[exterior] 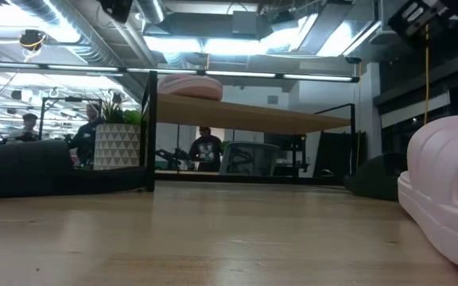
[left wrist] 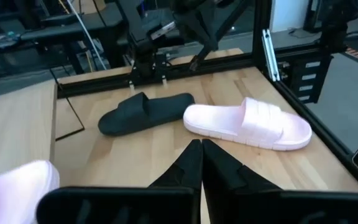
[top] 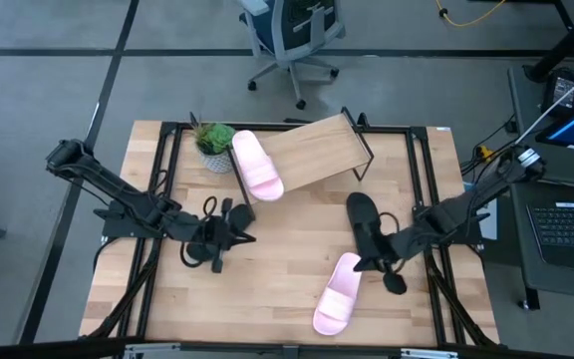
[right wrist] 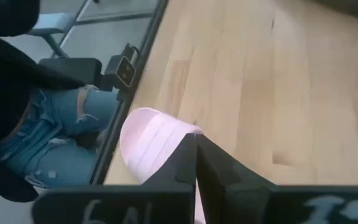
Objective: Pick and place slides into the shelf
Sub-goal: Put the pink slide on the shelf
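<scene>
The shelf [top: 317, 150] is a slanted light-wood board on a black wire frame at the table's far side. One pale pink slide [top: 255, 166] lies sole down on its left end, by the plant, and also shows in the low view [exterior: 189, 85]. A black slide [top: 361, 213] and a second pink slide [top: 337, 292] lie sole down on the table at the right; both show in the left wrist view, the black slide [left wrist: 145, 113] and the pink slide [left wrist: 247, 123]. My right gripper [right wrist: 196, 152] is shut and empty between them, over the pink slide's [right wrist: 146, 140] far end. My left gripper [left wrist: 201, 158] is shut and empty at left centre. A second black slide shows at the left, under my left gripper.
A small potted plant [top: 214, 145] stands at the shelf's left end. A black rail frame [top: 427, 179] borders the table. A person in jeans [right wrist: 55, 124] sits by the table edge near the pink slide. Bare wood lies at the table's middle [top: 287, 249].
</scene>
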Controlling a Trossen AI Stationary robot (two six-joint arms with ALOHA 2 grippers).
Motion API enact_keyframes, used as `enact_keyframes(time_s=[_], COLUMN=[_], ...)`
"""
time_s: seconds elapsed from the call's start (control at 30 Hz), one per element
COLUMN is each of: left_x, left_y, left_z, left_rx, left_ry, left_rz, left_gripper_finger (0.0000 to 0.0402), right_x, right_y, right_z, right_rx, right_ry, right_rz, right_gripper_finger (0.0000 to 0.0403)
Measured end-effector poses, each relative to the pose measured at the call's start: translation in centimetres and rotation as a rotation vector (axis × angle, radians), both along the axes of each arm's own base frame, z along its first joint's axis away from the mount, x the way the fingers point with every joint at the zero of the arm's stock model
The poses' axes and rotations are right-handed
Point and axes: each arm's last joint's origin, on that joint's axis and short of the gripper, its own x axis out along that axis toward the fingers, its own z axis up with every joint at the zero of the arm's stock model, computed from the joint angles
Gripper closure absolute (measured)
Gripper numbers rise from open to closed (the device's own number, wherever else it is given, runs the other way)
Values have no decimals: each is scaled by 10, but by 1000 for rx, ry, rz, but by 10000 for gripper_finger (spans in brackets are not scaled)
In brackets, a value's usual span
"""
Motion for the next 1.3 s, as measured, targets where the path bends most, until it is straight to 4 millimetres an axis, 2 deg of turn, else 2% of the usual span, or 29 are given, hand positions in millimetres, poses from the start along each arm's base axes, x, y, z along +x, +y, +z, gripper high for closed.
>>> enact_keyframes(time_s=[0.17,0.33,0.63,0.77,1.0,1.13,1.3], left_x=[-3,-7,-8,-8,-8,-8,-8], left_y=[2,5,5,5,5,5,4], left_z=[-15,-28,-31,-31,-32,-32,-32], left_rx=[-34,-51,-56,-51,-26,-26,-31], left_ry=[14,45,40,46,49,51,57], left_rz=[14,60,72,71,63,56,33], left_gripper_finger=[399,401,401,399,399,400,398], right_x=[17,30,41,45,57,62,71], right_y=[11,18,23,27,35,39,46], right_z=[-5,-4,-12,-21,-45,-59,-72], right_rx=[-5,-21,77,107,78,56,110], right_ry=[135,207,290,349,417,446,468], right_rz=[-56,-91,-187,-176,-150,-154,-151], right_gripper_finger=[373,328,213,178,168,177,187])
